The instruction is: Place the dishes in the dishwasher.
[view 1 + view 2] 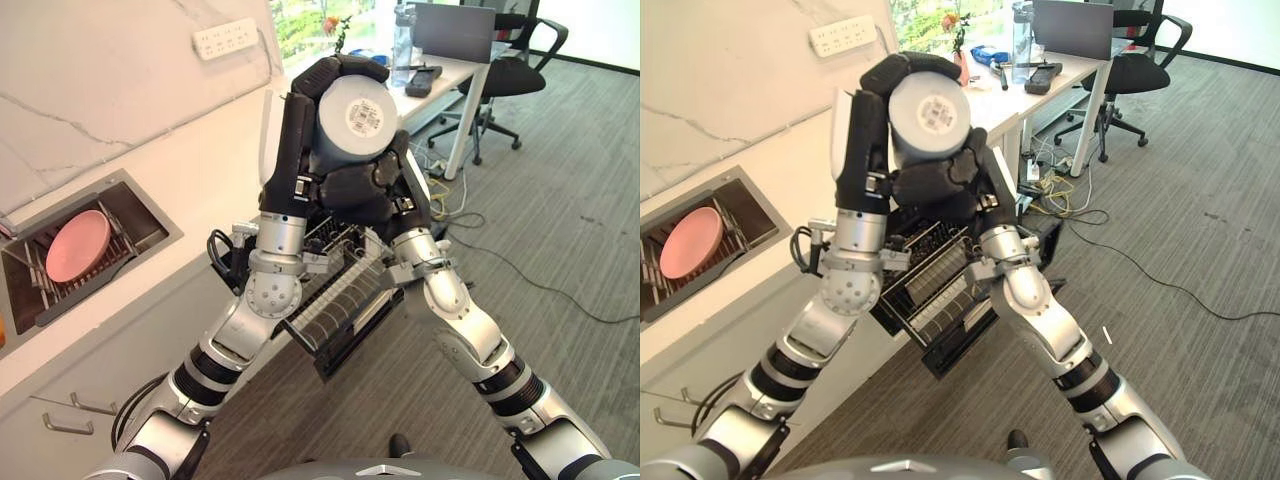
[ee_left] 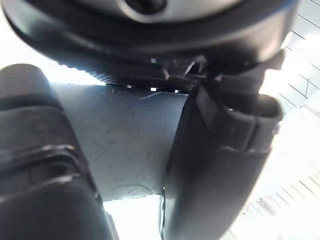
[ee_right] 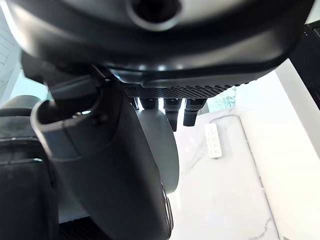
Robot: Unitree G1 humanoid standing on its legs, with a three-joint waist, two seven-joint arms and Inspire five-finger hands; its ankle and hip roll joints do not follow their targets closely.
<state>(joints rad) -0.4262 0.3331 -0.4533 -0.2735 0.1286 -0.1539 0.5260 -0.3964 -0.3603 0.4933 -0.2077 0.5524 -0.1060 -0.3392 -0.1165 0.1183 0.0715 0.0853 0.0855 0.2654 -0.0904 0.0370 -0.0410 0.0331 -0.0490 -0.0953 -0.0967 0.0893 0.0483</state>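
A grey cup point(image 1: 350, 118) is held high in front of the camera, with its flat base and a round sticker facing me. My left hand point(image 1: 292, 150) grips it from the left, fingers curled over its top. My right hand point(image 1: 362, 186) is open against its underside. The cup's grey wall point(image 2: 130, 145) shows between the thumb and fingers in the left wrist view, and the cup point(image 3: 161, 145) also lies against the right hand's thumb. Below the hands, the dishwasher's dark wire rack point(image 1: 340, 300) stands pulled out from under the counter.
A pink plate point(image 1: 78, 245) stands in a rack inside the sunken sink point(image 1: 140, 205) on the white counter at left. A power strip point(image 1: 225, 38) is on the wall. A desk point(image 1: 455, 70), an office chair point(image 1: 515, 70) and floor cables point(image 1: 520, 270) lie behind.
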